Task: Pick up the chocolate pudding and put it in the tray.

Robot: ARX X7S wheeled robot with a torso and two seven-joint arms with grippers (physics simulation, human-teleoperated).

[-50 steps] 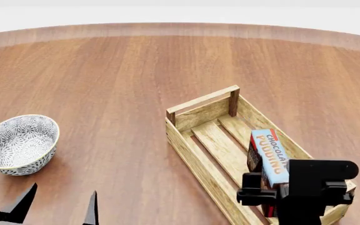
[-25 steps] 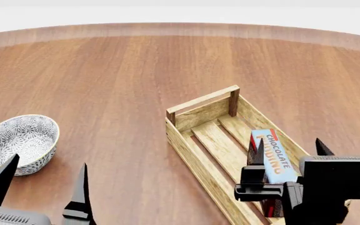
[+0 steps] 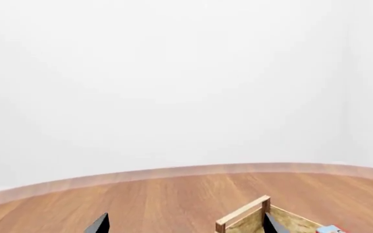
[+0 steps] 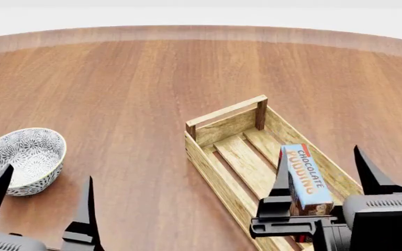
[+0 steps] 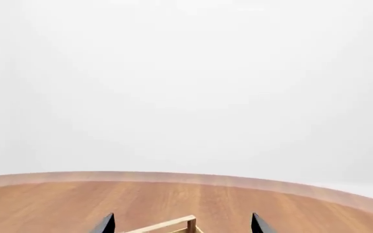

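While the chocolate pudding [image 4: 305, 179] lies in the tray [image 4: 223, 119], long axis toward twelve o'clock, the right gripper [image 4: 323, 170] is raised clear above it, jaws spread.

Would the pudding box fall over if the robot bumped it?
Probably. The pudding box stands on a narrow edge in the crate, so a nudge could tip it flat. It looks like stiff, light cardboard, so it should slide, not roll.
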